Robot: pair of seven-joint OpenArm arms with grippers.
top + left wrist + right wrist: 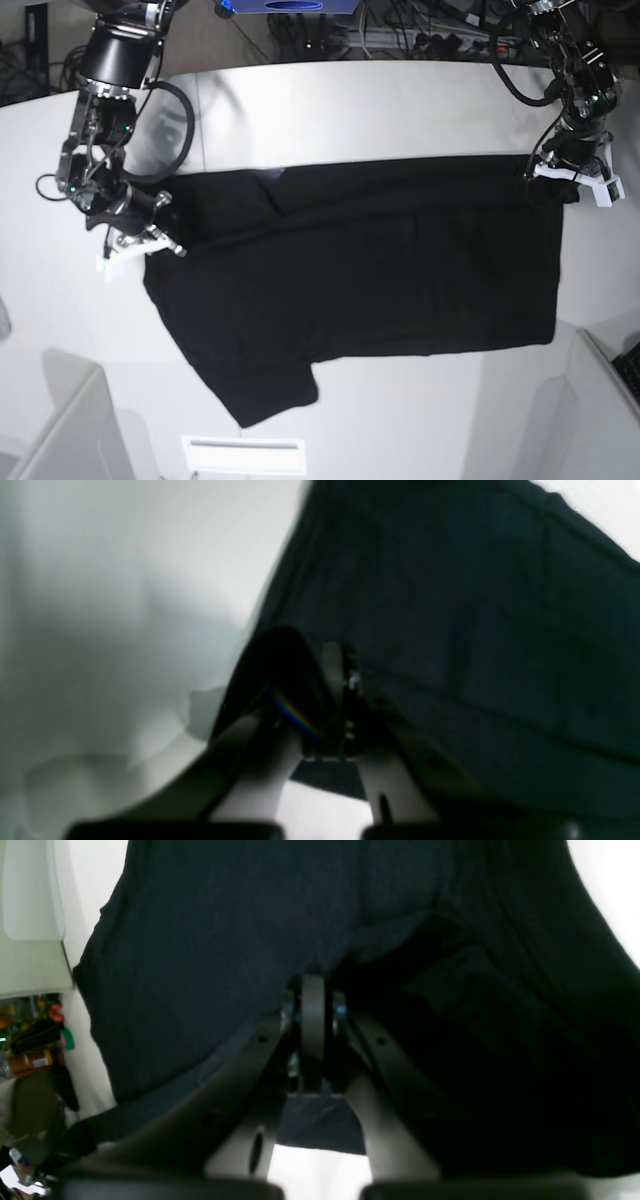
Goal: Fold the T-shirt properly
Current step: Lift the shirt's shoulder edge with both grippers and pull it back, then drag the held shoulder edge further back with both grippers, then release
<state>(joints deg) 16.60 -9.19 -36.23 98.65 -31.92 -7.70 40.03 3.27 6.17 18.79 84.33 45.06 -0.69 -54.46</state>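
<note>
The black T-shirt point(370, 280) lies spread across the white table point(350, 110), plain side up, with one sleeve point(265, 385) pointing toward the front edge. My left gripper point(553, 186) is on the right of the base view, shut on the shirt's far right corner. In the left wrist view the left gripper point(345, 680) pinches the dark cloth point(475, 630). My right gripper point(160, 232) is on the left of the base view, shut on the shirt's far left edge. The right wrist view shows the right gripper point(312, 1005) closed, with cloth point(210, 955) bunched around its tips.
Cables and equipment point(420, 30) crowd the area behind the table. Grey-white box corners stand at the front left point(60, 430) and front right point(610, 380). A white slotted plate point(240, 455) lies near the front edge. Clutter point(30, 1050) shows beyond the table's side.
</note>
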